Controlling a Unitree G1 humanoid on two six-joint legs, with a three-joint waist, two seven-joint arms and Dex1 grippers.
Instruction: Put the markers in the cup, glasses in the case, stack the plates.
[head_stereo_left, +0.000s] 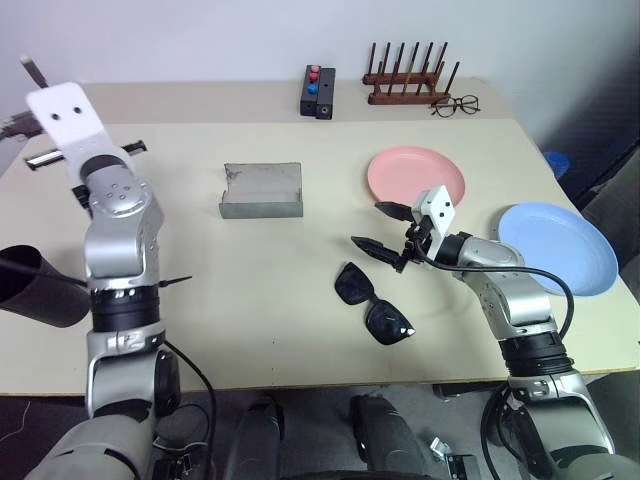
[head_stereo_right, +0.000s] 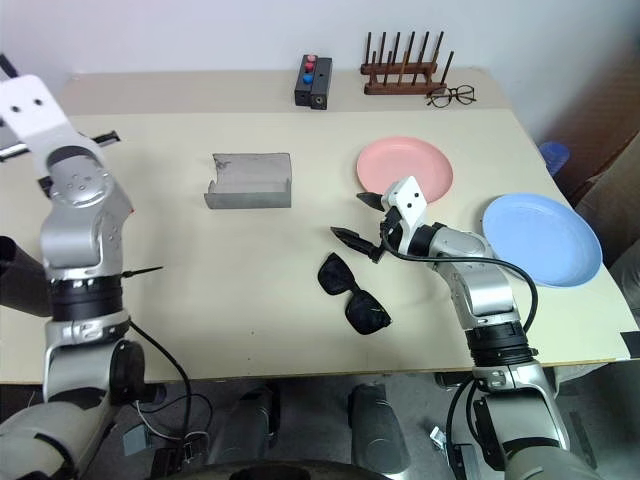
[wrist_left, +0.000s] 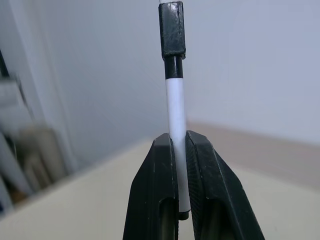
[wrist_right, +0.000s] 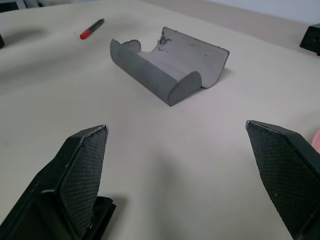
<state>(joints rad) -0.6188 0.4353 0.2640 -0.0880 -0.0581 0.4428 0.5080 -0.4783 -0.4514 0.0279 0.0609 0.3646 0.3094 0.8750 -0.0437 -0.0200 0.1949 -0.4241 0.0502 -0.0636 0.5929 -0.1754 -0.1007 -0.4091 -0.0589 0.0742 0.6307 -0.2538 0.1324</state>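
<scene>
Nearest you, the black sunglasses (head_stereo_left: 373, 301) lie flat on the cream desk (head_stereo_left: 270, 330), long axis running diagonally toward the near right. Just above them your right hand (head_stereo_left: 383, 229) hovers, its textured black fingers spread wide apart. At the desk's left edge the matte black cup (head_stereo_left: 38, 287) stands upright. Farther back, the grey felt case (head_stereo_left: 261, 189) sits open, long axis crosswise; the smooth pink plate (head_stereo_left: 416, 177) and blue plate (head_stereo_left: 557, 247) lie apart. Your left hand (wrist_left: 179, 150) is clamped on the white marker (wrist_left: 175, 107), black cap pointing away from the wrist.
</scene>
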